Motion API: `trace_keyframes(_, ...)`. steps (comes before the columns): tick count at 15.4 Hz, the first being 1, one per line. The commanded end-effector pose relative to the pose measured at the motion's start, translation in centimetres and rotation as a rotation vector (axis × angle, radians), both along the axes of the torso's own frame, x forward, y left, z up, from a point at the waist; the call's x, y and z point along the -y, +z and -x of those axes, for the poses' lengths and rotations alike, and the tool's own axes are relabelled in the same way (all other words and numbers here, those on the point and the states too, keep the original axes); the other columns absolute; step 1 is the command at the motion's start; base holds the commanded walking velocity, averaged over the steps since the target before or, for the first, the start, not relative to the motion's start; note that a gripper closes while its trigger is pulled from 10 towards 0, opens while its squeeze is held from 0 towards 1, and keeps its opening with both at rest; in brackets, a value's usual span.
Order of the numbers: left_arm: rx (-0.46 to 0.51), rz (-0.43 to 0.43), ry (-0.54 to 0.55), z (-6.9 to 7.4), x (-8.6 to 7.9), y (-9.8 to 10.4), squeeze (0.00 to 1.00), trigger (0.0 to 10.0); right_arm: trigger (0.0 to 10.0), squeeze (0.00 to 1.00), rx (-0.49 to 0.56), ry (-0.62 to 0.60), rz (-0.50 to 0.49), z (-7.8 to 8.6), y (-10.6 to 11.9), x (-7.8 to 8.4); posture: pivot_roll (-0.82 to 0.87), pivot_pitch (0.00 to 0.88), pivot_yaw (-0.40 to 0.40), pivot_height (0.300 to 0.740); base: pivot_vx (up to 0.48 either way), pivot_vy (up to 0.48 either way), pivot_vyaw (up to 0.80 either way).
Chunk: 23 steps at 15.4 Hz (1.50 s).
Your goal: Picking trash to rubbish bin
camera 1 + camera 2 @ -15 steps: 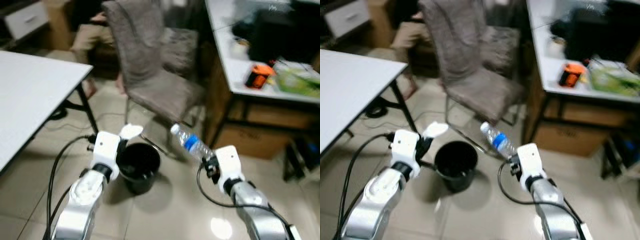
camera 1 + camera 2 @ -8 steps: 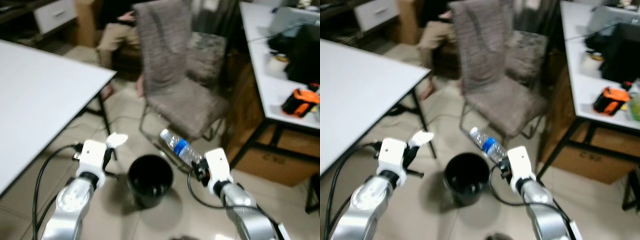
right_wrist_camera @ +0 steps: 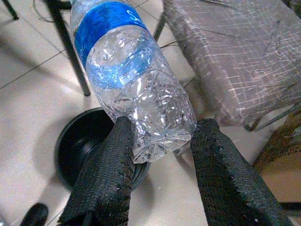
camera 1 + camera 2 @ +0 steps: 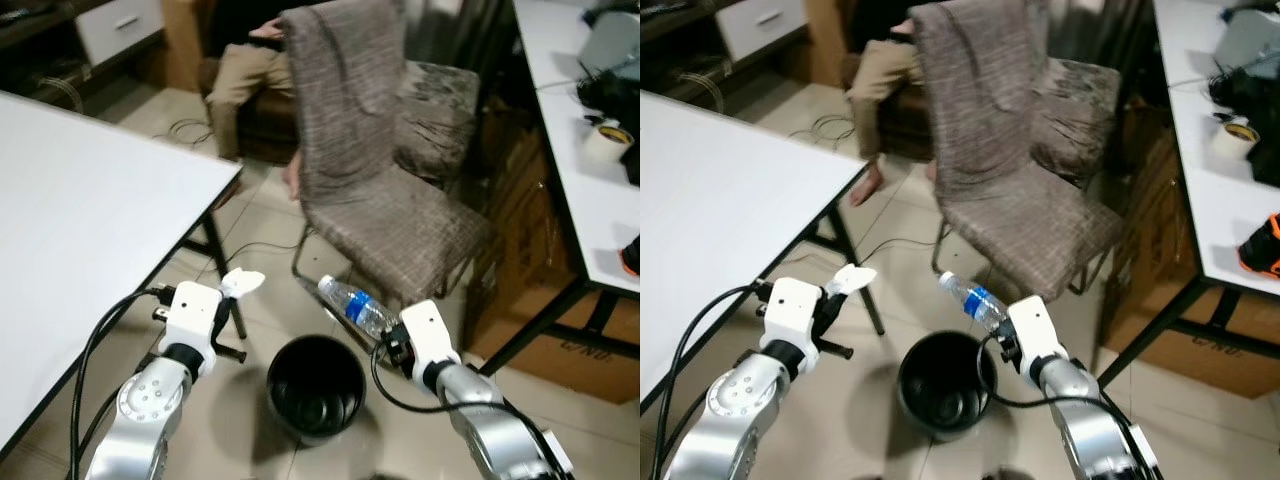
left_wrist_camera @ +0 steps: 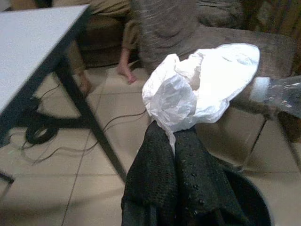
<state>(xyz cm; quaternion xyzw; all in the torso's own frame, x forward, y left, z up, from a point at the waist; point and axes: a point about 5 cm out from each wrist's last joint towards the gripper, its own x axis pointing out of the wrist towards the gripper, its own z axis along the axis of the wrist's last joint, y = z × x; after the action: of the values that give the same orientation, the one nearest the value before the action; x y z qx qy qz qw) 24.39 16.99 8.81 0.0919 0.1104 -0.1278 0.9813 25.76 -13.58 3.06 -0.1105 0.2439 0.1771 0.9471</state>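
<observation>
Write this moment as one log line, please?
left gripper: shut on white wrapper | right gripper: shut on plastic bottle | black bin: on floor between them

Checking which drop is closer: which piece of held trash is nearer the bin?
The bottle in the right gripper, by the bin's rim. The white wrapper in the left gripper is farther off to the left.

Clear crinkled plastic bottle [image 3: 136, 103], thin white crumpled bag [image 5: 197, 89], glossy black bin [image 4: 316, 388], shiny floor tiles [image 4: 250, 440], rough woven chair cloth [image 4: 370, 140].
</observation>
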Motion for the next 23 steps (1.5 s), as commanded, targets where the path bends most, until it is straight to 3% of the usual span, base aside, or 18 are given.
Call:
trace_keyframes(1,-0.004,0.011,-0.041,-0.1,0.8,-0.1,0.0,10.0,10.0,0.0,-0.013,-0.005,0.027,-0.2,-0.5,0.9,-0.02,0.127,-0.024,0.74,0.0,0.0,0.0)
trace_keyframes(7,-0.102,-0.139,-0.111,0.0,0.4,-1.7,0.0,10.0,10.0,0.0,-0.044,0.047,0.014,-1.1,-1.3,0.0,-0.02,0.193,-0.011,0.74,0.0,0.0,0.0)
trace_keyframes(11,-0.109,-0.165,-0.154,0.9,-0.1,-1.3,0.0,10.0,10.0,0.0,-0.088,0.132,0.08,-2.0,-2.3,-0.9,-0.02,0.252,0.007,0.74,0.0,0.0,0.0)
trace_keyframes(14,-0.113,-0.184,-0.166,1.5,-0.9,-0.5,0.0,10.0,10.0,0.0,-0.115,0.153,0.068,-3.4,-2.3,-2.1,0.01,0.299,-0.006,0.74,0.0,0.0,0.0)
trace_keyframes(19,-0.111,-0.167,-0.136,1.9,-1.4,0.3,0.0,10.0,10.0,0.0,-0.101,0.185,0.071,-5.3,-1.3,-3.4,0.02,0.3,-0.021,0.74,0.0,0.0,0.0)
trace_keyframes(20,-0.116,-0.168,-0.136,2.0,-1.3,0.3,0.0,10.0,10.0,0.11,-0.101,0.192,0.065,-5.5,-1.2,-3.5,0.02,0.294,-0.025,0.74,0.0,0.0,0.0)
trace_keyframes(21,-0.119,-0.169,-0.137,2.0,-1.3,0.3,0.0,10.0,10.0,0.5,-0.101,0.201,0.064,-5.7,-1.1,-3.7,0.02,0.293,-0.026,0.74,0.0,0.0,0.0)
trace_keyframes(22,-0.12,-0.17,-0.137,1.9,-1.3,0.3,0.0,10.0,10.0,0.5,-0.103,0.203,0.061,-5.7,-1.1,-3.7,0.03,0.287,-0.028,0.74,0.0,0.0,0.0)
trace_keyframes(23,-0.12,-0.171,-0.133,1.9,-1.3,0.3,0.0,10.0,10.0,1.0,-0.117,0.203,0.036,-5.7,-1.1,-3.9,0.03,0.284,-0.029,0.74,0.0,0.0,0.0)
